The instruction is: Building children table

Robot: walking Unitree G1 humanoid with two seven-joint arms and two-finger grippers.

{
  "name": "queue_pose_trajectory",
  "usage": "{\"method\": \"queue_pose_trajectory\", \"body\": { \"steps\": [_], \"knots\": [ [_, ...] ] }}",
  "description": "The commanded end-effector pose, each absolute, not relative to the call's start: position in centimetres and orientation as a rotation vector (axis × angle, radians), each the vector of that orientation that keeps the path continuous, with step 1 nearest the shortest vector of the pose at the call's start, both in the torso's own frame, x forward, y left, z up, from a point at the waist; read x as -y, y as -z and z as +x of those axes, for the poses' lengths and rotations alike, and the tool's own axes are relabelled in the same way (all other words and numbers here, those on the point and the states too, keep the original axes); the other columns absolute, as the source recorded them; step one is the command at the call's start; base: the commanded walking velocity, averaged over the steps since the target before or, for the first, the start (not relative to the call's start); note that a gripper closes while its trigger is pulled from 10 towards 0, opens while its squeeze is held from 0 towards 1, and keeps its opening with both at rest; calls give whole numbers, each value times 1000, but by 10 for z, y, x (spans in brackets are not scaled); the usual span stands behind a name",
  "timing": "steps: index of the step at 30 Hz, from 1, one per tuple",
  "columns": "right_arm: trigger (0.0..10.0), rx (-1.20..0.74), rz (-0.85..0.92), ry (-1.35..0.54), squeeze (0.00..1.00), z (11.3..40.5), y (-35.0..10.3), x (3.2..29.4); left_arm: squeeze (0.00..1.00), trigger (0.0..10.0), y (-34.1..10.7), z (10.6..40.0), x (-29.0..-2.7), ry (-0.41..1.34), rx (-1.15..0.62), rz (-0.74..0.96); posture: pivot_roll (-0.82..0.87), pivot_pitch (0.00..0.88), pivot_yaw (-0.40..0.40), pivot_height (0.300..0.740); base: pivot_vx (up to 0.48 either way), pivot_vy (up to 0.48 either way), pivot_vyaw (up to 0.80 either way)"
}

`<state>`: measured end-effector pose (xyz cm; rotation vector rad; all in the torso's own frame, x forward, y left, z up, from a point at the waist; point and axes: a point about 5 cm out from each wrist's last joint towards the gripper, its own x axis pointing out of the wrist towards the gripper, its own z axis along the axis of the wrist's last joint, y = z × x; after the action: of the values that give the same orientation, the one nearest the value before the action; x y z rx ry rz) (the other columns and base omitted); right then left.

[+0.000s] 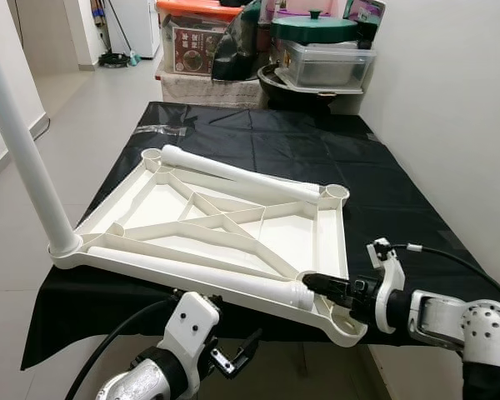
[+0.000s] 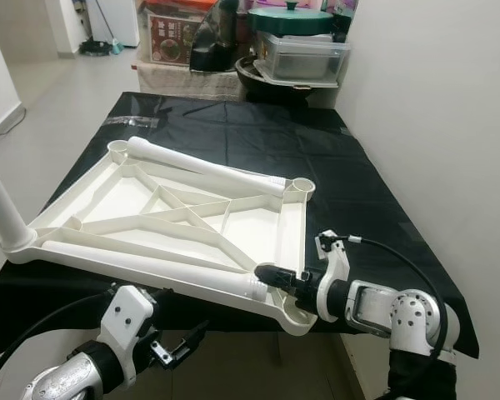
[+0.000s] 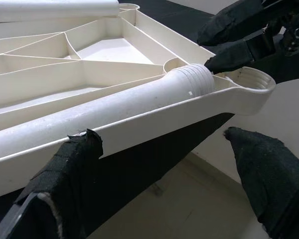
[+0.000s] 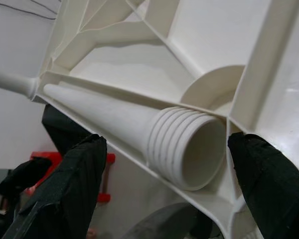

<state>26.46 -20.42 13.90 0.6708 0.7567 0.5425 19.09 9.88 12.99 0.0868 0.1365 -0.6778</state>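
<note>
- My right gripper (image 4: pixel 162 174) is spread wide, one finger on each side of the threaded end of a loose table leg (image 1: pixel 200 271), with no firm squeeze on it.
- That leg lies along the near rim of the upturned white tabletop (image 1: pixel 233 221), mid-frame on the black cloth (image 1: pixel 375 183).
- My left gripper (image 3: pixel 164 179) hangs open under the tabletop's near edge, lower left, holding nothing.
- Another leg (image 1: pixel 25 150) stands upright at the left corner.

Black sheet (image 1: pixel 317 158) draped over the desk. Pale tiled floor (image 1: pixel 92 108) along its left edge, white wall (image 1: pixel 450 100) close by the right edge. Beyond the far edge, stacked storage boxes (image 1: pixel 325 62), green lid (image 1: pixel 314 27) on top.
</note>
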Motion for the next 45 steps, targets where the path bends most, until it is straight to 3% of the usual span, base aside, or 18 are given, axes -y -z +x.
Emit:
{"method": "queue_pose_trajectory", "body": {
  "steps": [1, 17, 30, 31, 32, 45],
  "knots": [
    [10000, -764, 674, -597, 0, 261, -141, 197, 0, 10000, -130, 189, -99, 685, -140, 104, 61, 35, -141, 740, 0, 0, 0],
    [10000, -745, 700, -642, 0, 274, -144, 172, 0, 10000, -131, 190, -100, 682, -137, 110, 68, 43, -139, 740, 0, 0, 0],
    [10000, -650, 770, -820, 0, 273, -156, 158, 0, 10000, -132, 190, -98, 681, -134, 108, 71, 48, -146, 740, 0, 0, 0],
    [2706, -634, 770, -831, 0, 274, -159, 158, 0, 10000, -132, 190, -98, 680, -134, 108, 69, 47, -145, 740, 0, 0, 0],
    [0, -624, 769, -837, 0, 275, -161, 158, 0, 10000, -132, 190, -98, 680, -134, 108, 69, 47, -145, 740, 0, 0, 0],
    [0, -635, 746, -816, 0, 278, -158, 163, 0, 10000, -130, 191, -99, 678, -138, 109, 72, 40, -146, 740, 0, 0, 0]
  ]
}}
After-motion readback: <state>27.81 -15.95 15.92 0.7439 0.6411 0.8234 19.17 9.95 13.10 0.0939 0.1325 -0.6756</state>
